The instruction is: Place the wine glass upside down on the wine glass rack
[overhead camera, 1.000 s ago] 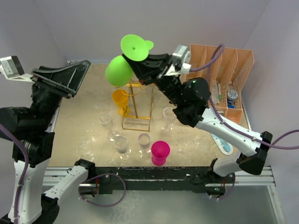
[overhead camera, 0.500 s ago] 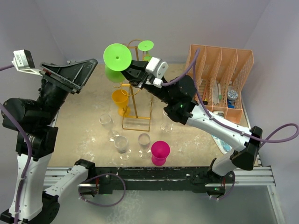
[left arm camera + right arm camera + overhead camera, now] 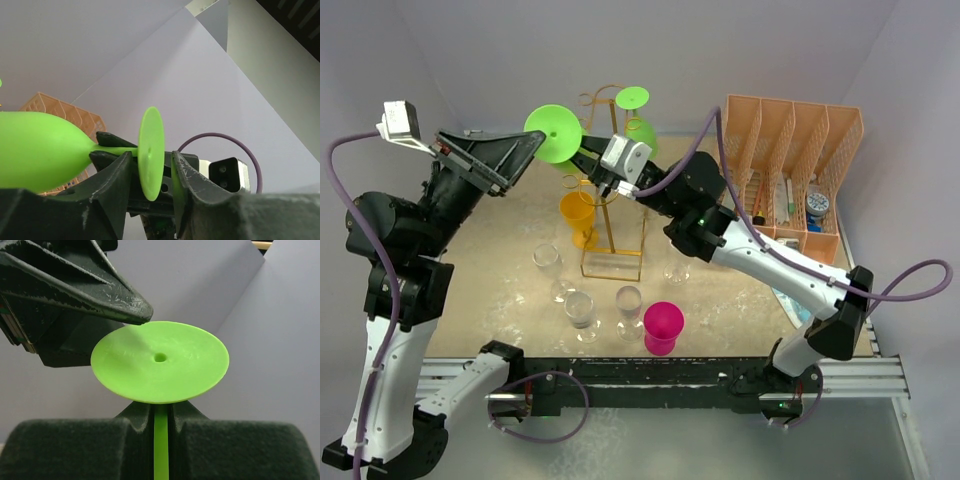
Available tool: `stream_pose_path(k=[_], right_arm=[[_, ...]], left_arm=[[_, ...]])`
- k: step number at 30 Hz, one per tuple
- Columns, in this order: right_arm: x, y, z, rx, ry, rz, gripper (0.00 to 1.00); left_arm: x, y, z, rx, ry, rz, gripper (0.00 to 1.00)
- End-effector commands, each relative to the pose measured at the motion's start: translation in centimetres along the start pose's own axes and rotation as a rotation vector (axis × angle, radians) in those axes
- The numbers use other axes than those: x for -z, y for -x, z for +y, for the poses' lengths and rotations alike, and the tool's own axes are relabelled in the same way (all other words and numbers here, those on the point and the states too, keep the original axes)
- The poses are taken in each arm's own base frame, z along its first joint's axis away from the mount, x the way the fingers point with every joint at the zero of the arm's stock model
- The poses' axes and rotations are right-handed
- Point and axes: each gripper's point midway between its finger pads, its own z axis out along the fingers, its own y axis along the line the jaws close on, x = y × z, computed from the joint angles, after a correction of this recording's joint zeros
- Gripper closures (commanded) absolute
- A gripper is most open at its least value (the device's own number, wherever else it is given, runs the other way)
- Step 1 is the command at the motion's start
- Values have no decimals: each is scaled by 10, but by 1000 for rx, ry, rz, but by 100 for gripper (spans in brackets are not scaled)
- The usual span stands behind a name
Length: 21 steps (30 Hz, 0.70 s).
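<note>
A: Right, starting at the left: how to take this handover cleanly?

B: Close the left fingers (image 3: 119,177) squarely on the flat foot of the wine glass (image 3: 151,150). Standing apart just now, one each side of that disc, with a sliver of gap on both faces. Not gripping yet, by the look of it.

A: And the pose on that side?

B: Raised high above the tabletop (image 3: 500,260), forearm pitched up, wrist turned, fingers aimed rightward at the other arm.

A: Anything to watch while closing?

B: Centre the disc first. Avoid pinching near the rim; likely to skew the stem. Hold off letting go on the right before confirming a firm left grip.

A: Moving right, then?

B: Find the right fingers (image 3: 140,420) clamped on the green stem, foot disc just above the fingertips, bowl out of that wrist view. Arm stretched up and leftward, wrist cocked to present the foot.

A: And the wine glass rack (image 3: 611,225)?

B: Below both sets of fingers, slightly right of the meeting point, apart from the held glass. Seemingly carrying a second green glass (image 3: 632,97), foot up. After the handover, lower the bowl mouth-down and slide the stem into a free hook, clear of that neighbour.
</note>
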Motion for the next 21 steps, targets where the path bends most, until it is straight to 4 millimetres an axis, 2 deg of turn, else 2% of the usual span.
stream_pose_path(k=[1,5,7,10,14,18,21], right_arm=[[-6,33,-5,62,34,-72,100],[-6,35,4,57,75,-83,100],[-5,38,6,42,73,-93,100],[0,48,4,6,57,-113,98],[13,57,-5,-59,-3,-120,67],[39,67,-22,-114,-122,-144,42],[59,72,-30,-140,-185,-146,32]], left_arm=[[4,-1,-4,4,-12,1,72],[4,6,-4,3,-2,-39,88],[3,8,-5,3,-6,-43,100],[4,15,-9,-9,-12,-84,100],[9,35,-20,-48,-36,-186,100],[6,52,-21,-71,-17,-267,100],[-4,57,-13,-79,8,-278,100]])
